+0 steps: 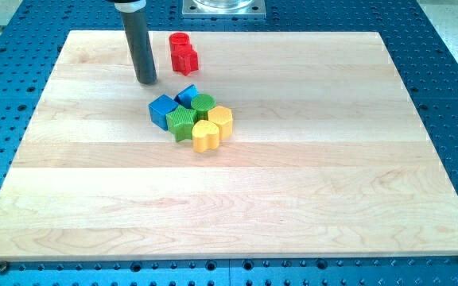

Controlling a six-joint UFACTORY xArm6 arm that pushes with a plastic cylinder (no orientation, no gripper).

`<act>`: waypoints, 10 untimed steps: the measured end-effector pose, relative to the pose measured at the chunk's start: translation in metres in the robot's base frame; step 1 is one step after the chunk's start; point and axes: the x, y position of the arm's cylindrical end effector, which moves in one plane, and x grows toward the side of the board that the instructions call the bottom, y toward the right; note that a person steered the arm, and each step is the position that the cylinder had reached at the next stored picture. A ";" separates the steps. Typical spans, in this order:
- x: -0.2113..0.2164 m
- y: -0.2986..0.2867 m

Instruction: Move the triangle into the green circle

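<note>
The pale wooden table sits on blue perforated metal. You see the rod cut off at the view's top; my tip — a plain tool, nothing to open or close — rests left of the red blocks. The small blue triangle-like block — half-hidden — touches the green circle, with a blue cube, green block and yellow blocks crowding around.

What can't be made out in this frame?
- Camera view: the rod's upper part is cut off by the view's top; my tip shows, up-left of the blue block.
- Small blue block: partly hidden behind the green circle, so its shape is unclear.
- Red blocks: the star-like one partly hides the cylinder.
</note>
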 end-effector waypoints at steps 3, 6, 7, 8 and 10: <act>0.000 0.052; 0.048 0.185; 0.106 0.185; 0.185 0.207; 0.249 0.171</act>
